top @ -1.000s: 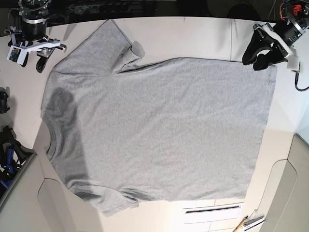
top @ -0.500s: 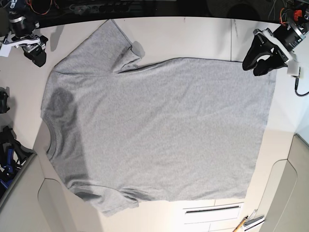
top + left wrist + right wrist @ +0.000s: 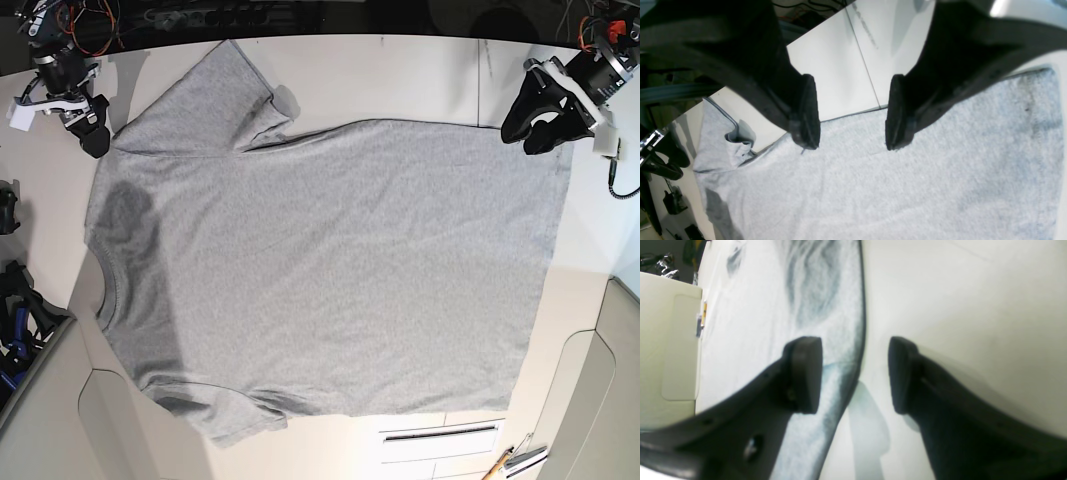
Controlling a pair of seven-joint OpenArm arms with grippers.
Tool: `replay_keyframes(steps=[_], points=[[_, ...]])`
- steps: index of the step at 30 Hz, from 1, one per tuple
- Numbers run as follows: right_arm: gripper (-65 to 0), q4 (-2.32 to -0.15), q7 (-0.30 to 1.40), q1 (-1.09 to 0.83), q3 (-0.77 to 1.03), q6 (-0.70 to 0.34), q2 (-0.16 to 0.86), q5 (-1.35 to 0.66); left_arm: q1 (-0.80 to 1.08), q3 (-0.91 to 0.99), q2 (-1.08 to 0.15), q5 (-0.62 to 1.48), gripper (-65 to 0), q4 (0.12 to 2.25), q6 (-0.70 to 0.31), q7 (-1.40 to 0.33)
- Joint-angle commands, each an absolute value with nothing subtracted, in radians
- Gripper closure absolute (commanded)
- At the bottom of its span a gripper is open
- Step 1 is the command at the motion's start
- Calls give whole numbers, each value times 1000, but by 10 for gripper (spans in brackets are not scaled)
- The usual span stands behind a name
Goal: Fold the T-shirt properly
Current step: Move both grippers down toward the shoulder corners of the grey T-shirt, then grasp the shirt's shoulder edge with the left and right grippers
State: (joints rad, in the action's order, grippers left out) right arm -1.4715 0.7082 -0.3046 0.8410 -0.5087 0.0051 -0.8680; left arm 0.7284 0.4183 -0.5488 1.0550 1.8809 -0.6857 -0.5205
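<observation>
The T-shirt [image 3: 320, 260] lies spread flat on the white table [image 3: 400, 80], plain grey side up, neck at the left and hem at the right. No lettering shows. My left gripper [image 3: 530, 133] is open and empty over the shirt's far hem corner; in the left wrist view [image 3: 850, 136] its fingertips hover well above the T-shirt [image 3: 873, 186]. My right gripper [image 3: 88, 130] is open and empty at the far shoulder, by the sleeve. In the right wrist view [image 3: 853, 376] the edge of the T-shirt [image 3: 826, 306] runs between the two fingers.
The far sleeve [image 3: 215, 95] has a folded-up tip [image 3: 740, 136]. White drawer fronts [image 3: 440, 438] and a pencil-like tool [image 3: 500, 465] sit at the near edge. Dark gear [image 3: 15, 310] lies at the left, beside beige panels [image 3: 40, 410].
My right gripper has moved from the table's far-left corner toward the shirt's shoulder edge. My left gripper has barely moved. The shirt lies as before.
</observation>
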Motion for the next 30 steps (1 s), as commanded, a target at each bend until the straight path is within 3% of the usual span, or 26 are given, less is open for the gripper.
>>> replay_keyframes(steps=[1,19,21,25,30], points=[[-317,-1481,711,-307,836,-504,14,-873,731,426,-562,1073,-346,1894,-698,-502],[-310,-1481,700,-228,689,-422,14,-728,731,426,-562,1073,-346,1894,-698,-513],[-229,-1481,700,-228,689,-423,14,-725,731,426,-562,1073,-346,1894,-698,-510],[0,-1481,700,-228,689,-458,14,-708,725,427,-562,1073,-346,1894,-698,-505],[0,-1481,700,-228,689,-459,14,-669,683,427,-562,1071,-346,1893,-698,-538]])
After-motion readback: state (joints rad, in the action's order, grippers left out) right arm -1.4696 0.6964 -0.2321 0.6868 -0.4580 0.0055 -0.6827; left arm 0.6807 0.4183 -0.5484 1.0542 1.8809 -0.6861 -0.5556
